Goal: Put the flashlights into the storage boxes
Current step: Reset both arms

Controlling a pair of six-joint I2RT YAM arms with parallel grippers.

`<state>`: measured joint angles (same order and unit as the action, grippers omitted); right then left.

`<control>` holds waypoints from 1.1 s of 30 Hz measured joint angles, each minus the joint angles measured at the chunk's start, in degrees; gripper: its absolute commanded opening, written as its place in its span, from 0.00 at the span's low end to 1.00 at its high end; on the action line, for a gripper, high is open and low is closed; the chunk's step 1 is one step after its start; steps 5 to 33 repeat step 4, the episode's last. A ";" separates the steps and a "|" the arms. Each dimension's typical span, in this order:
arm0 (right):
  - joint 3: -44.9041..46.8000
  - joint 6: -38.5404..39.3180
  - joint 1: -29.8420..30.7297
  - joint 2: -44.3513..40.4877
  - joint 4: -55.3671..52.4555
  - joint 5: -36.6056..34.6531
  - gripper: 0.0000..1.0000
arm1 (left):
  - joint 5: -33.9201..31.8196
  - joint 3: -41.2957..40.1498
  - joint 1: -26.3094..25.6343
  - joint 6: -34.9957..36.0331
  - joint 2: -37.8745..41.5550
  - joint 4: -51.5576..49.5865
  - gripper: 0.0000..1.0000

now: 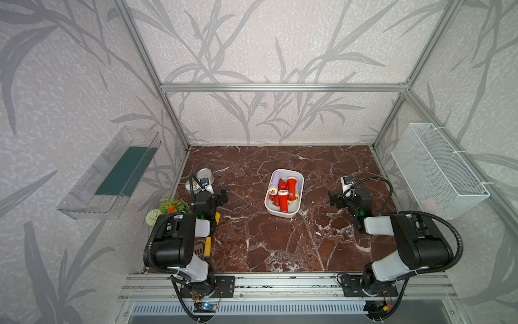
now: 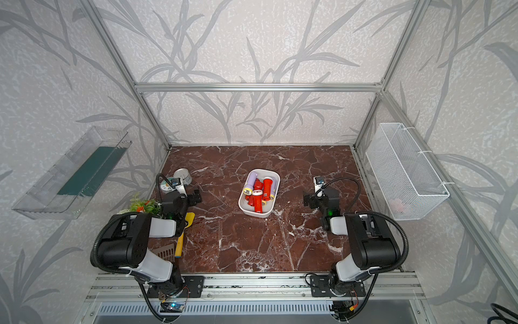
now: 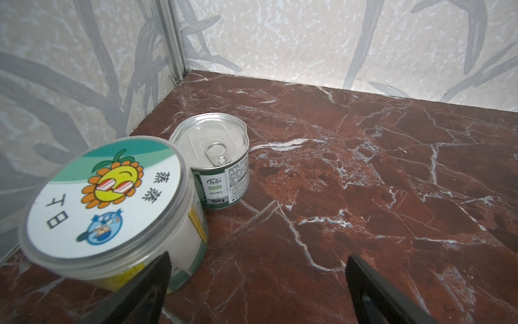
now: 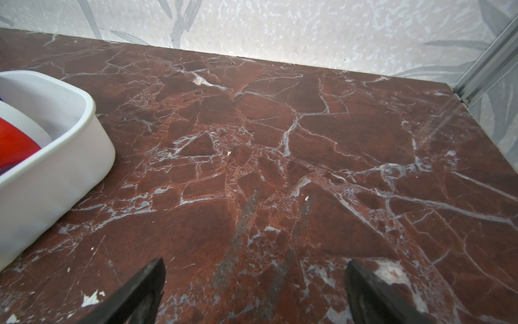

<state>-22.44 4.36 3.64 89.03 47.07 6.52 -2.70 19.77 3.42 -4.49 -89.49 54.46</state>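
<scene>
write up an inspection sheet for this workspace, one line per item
surface: red marble-look tabletop, nothing of the job seen loose on it
job's things: red and lavender flashlights piled inside the white tub, mid-table
clutter: tin can, lidded jar, fake plant and spatula, all near the left arm
grippers: left tool open and empty; right tool open and empty, beside the tub
cables: black hoses loop over both arms, clear of the tub
surroundings: clear bin on one wall, wire basket on the opposite wall, aluminium frame
</scene>
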 measured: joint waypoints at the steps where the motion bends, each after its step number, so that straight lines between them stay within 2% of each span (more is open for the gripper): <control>1: 0.00 0.00 0.00 0.00 0.00 0.00 0.99 | -0.02 0.00 0.00 0.00 0.00 0.00 0.99; 33: 0.00 0.00 0.00 0.00 0.00 0.00 0.99 | -0.07 0.00 0.00 0.00 0.00 0.00 0.99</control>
